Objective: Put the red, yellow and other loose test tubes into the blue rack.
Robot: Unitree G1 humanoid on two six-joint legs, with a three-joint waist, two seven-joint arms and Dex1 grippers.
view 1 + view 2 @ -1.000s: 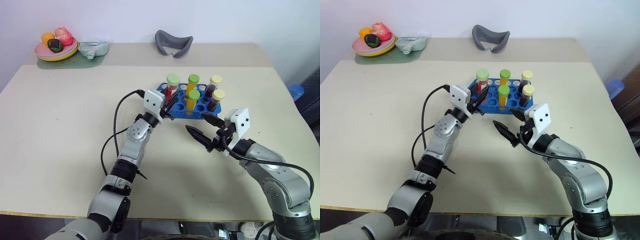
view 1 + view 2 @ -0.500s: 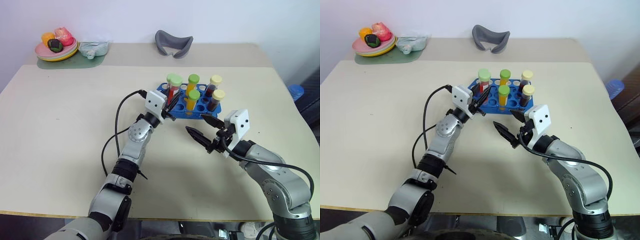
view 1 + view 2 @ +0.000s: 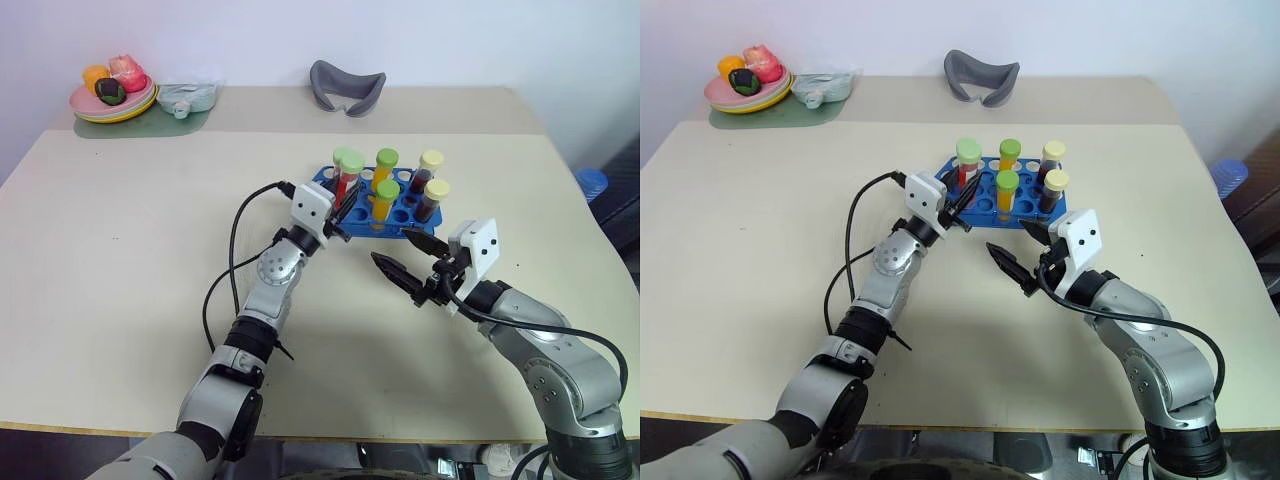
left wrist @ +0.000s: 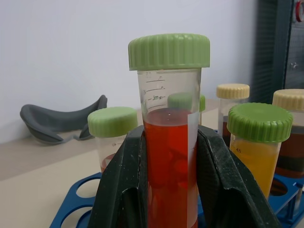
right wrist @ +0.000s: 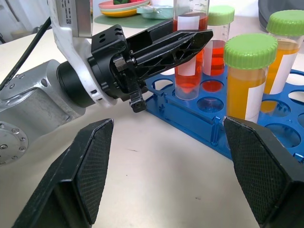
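The blue rack [image 3: 402,213] stands mid-table with several capped test tubes upright in it: yellow-orange ones [image 3: 384,201] with green caps and dark maroon ones [image 3: 431,199] with cream caps. My left gripper [image 3: 343,200] is shut on a red test tube [image 4: 167,156] with a green cap, held upright at the rack's near-left corner. Its rounded bottom [image 5: 187,89] hangs just over a hole there. Another red tube [image 4: 113,137] stands right behind it. My right gripper [image 3: 393,246] is open and empty, low over the table in front of the rack.
At the back left, stacked plates [image 3: 112,98] with toy food rest on a green mat beside a pale teal item [image 3: 187,98]. A grey curved object [image 3: 346,87] lies at the back centre. A blue thing [image 3: 592,183] sits beyond the table's right edge.
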